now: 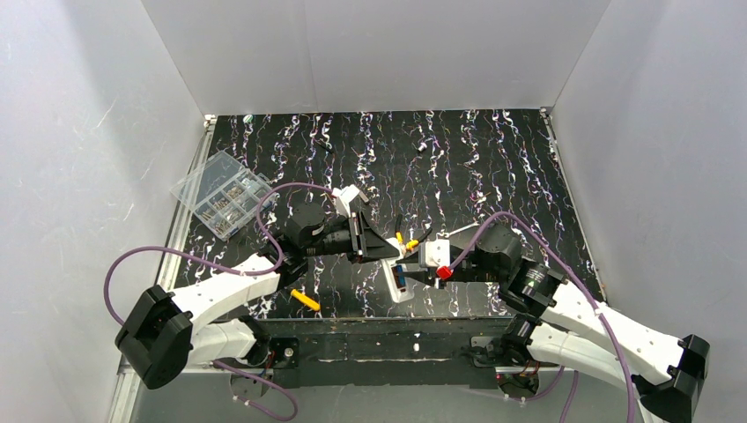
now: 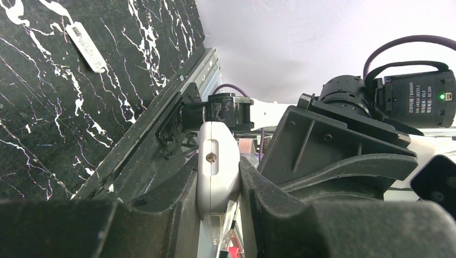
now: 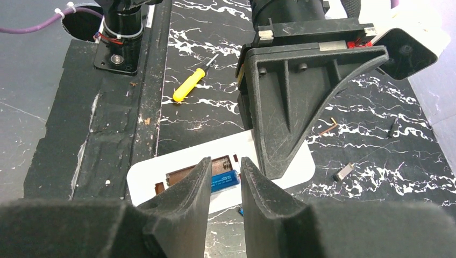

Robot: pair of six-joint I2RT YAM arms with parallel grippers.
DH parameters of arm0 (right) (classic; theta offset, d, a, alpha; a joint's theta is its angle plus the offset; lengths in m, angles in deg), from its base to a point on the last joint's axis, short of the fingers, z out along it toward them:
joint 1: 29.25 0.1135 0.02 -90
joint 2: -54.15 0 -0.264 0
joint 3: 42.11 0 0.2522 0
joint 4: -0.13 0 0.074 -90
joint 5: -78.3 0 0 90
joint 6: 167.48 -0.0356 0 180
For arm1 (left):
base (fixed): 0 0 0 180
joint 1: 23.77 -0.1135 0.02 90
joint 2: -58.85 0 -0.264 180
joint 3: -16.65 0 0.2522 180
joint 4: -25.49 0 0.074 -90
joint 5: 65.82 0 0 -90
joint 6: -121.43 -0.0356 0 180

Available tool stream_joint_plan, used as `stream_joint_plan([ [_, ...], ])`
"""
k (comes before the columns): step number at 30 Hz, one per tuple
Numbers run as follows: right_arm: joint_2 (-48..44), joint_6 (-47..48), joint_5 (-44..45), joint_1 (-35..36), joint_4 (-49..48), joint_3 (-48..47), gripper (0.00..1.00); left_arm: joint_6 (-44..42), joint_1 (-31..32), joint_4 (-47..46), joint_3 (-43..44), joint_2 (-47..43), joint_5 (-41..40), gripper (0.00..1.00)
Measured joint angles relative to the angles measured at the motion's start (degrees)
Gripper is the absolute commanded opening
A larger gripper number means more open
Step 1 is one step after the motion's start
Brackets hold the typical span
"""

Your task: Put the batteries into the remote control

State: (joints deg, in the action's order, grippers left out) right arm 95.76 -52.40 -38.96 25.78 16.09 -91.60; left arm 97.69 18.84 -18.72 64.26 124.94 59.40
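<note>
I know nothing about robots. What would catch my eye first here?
At the near edge of the table, the left tool clamps a white remote control, while the right tool hovers over a blue battery lying in its open recess. A yellow screwdriver lies on the table to their left.

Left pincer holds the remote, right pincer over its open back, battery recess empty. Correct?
Not empty. The right wrist view shows a blue battery in the recess, between the right pincer's fingers. The left pincer does hold the remote.
</note>
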Motion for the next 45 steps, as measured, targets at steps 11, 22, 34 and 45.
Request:
stream_joint_plan([
  [11, -0.37, 0.59, 0.37, -0.26, 1.33, 0.37, 0.33, 0.0, 0.0, 0.11, 0.39, 0.48, 0.0, 0.0],
  [22, -0.37, 0.68, 0.52, -0.26, 2.47, 0.39, 0.31, 0.0, 0.02, 0.5, 0.72, 1.33, 0.0, 0.0],
  [34, -0.37, 1.31, -0.13, -0.26, 3.96, 0.39, 0.3, -0.22, 0.35, 1.49, 0.72, 1.33, -0.02, 0.0],
  [45, 0.22, 2.69, -2.1, -0.33, 5.44, 0.39, 0.3, -0.22, 0.74, 1.51, 0.72, 1.97, 0.46, 0.0],
])
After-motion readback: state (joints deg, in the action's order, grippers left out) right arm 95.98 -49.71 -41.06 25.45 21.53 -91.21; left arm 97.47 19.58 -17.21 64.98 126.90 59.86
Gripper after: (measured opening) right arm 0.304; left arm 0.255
